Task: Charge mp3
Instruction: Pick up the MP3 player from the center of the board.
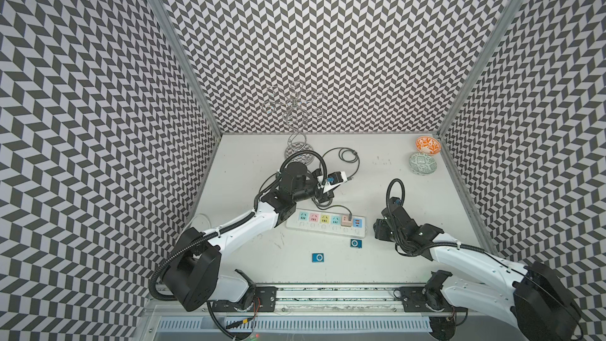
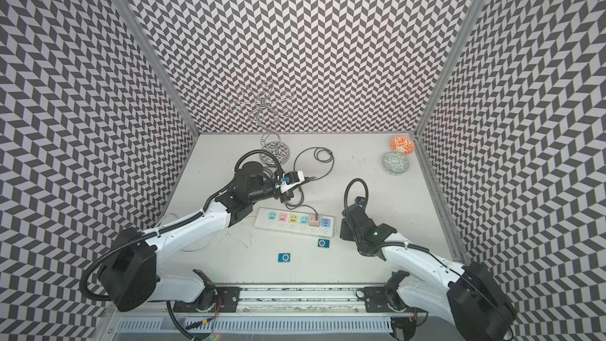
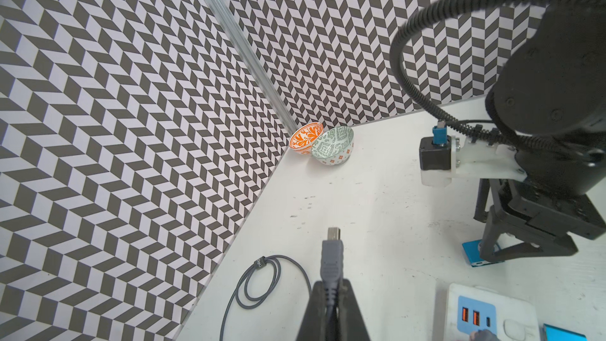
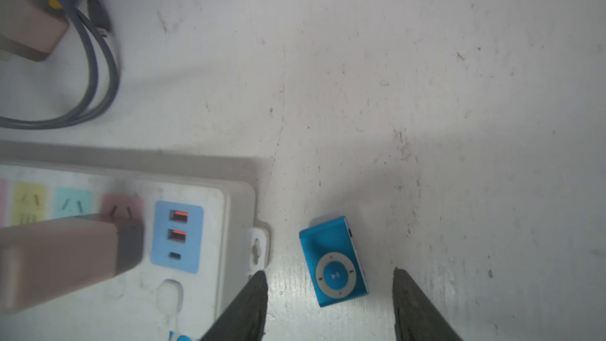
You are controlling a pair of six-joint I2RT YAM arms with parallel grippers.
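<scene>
Plainly, chevron walls (image 1: 328, 44) enclose a scuffed tabletop (image 1: 370, 172) bearing an mp3 player (image 1: 355, 243).

Left fingers (image 3: 314, 316) clamped, right fingers (image 4: 251, 306) spread apart.

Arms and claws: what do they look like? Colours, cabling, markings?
The left arm and right arm have white link shells with black joints and motor housings. Black corrugated conduit loops along each. The left claw and right claw are matte black with tapering fingers. A green light shows on the right arm.
</scene>
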